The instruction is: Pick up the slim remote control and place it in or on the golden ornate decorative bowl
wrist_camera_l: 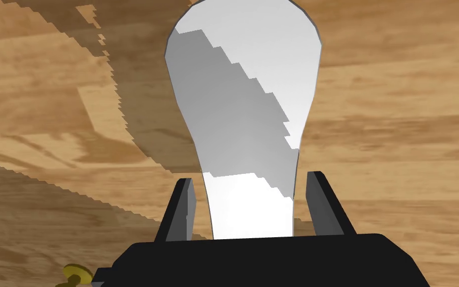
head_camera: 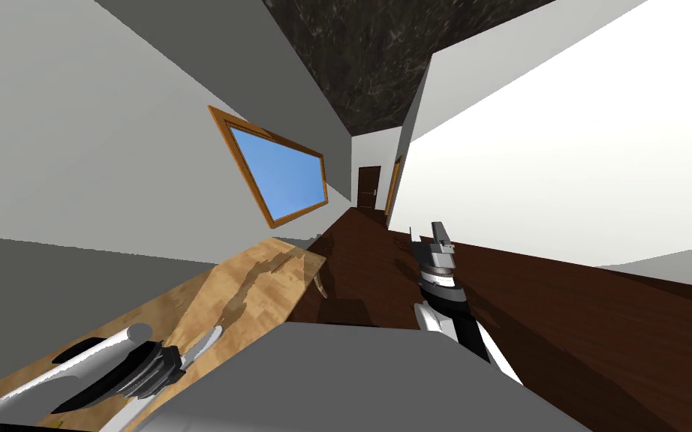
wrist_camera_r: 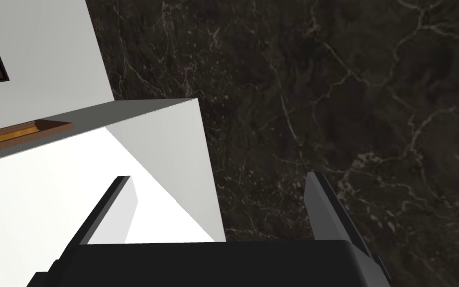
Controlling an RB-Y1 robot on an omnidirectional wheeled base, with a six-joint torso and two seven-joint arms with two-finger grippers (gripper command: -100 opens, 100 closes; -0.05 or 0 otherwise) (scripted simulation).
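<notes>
The slim remote control is a plain white, long piece that widens toward its far end. Its narrow end sits between the fingers of my left gripper, which stand open with a gap on each side. It lies on a light wooden tabletop, and a broad shadow falls across both. In the head view the left gripper is at the lower left over the same tabletop, with the remote lying beneath it. A small golden-yellow piece shows beside the gripper body; I cannot tell what it is.
My right arm is raised in front of me over the dark brown floor, its gripper open and holding nothing. A wood-framed window is on the left wall. A dark door ends the corridor.
</notes>
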